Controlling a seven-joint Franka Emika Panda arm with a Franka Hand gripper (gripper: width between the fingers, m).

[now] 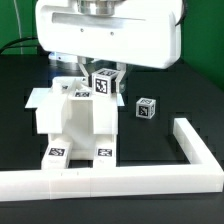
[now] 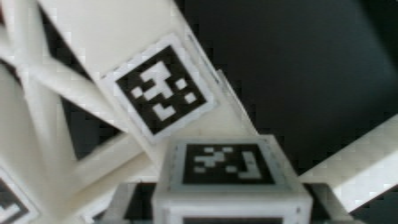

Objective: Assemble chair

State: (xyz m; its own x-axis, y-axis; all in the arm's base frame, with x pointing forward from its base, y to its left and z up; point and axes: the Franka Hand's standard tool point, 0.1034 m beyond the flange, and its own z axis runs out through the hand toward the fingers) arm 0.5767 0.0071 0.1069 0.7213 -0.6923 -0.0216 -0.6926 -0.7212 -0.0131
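The chair (image 1: pixel 75 122) is a chunky white structure of joined slabs and blocks with tags on its front, standing by the rail. My gripper (image 1: pixel 105 76) hangs from the big white hand just above its upper right side. It is shut on a small white tagged cube (image 1: pixel 106 84) held against or just over the chair's top; I cannot tell whether they touch. In the wrist view the cube (image 2: pixel 222 165) sits between the dark fingers (image 2: pixel 135 200), with a tagged chair slab (image 2: pixel 166 85) close behind it. A second small tagged cube (image 1: pixel 146 108) lies loose on the table to the exterior view's right.
The long white L-shaped border rail (image 1: pixel 120 180) runs along the front and up the exterior view's right side. The table top is black. The robot hand covers the back of the scene.
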